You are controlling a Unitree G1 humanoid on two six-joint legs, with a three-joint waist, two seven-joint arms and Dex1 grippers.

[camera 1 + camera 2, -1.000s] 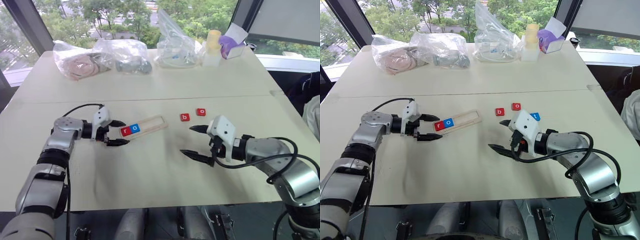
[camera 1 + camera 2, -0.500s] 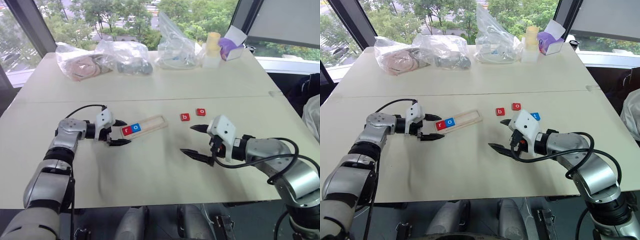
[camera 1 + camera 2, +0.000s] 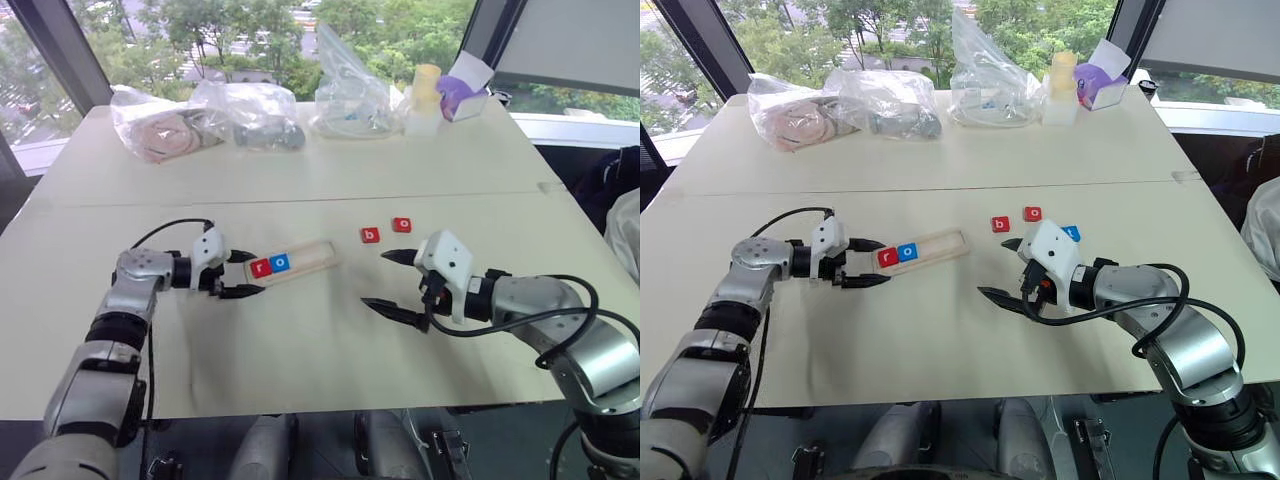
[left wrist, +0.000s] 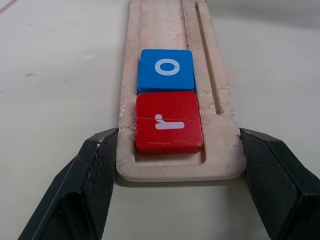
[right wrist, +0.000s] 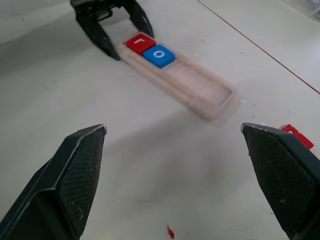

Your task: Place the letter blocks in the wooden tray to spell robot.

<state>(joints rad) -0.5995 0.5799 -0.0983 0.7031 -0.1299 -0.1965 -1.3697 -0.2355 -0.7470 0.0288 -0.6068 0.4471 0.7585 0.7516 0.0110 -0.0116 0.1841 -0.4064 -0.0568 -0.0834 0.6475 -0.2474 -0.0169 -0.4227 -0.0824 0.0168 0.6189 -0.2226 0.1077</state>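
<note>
The long pale-wood tray [image 3: 291,262] is lying on the cream tabletop [image 3: 300,340]. A red tile with a white "r" [image 4: 168,122] and a blue tile with a white "o" [image 4: 166,70] are sitting side by side at the tray's end nearest the left gripper [image 3: 244,275]. This gripper's jaws are clamping that end of the tray, one black finger [image 4: 90,175] pressing on each long side. A red "b" tile [image 3: 370,236] and a red "o" tile [image 3: 402,224] are lying beyond the tray's other end. Near them, the right gripper [image 3: 388,282] is hovering with its jaws spread wide, grasping nothing.
</note>
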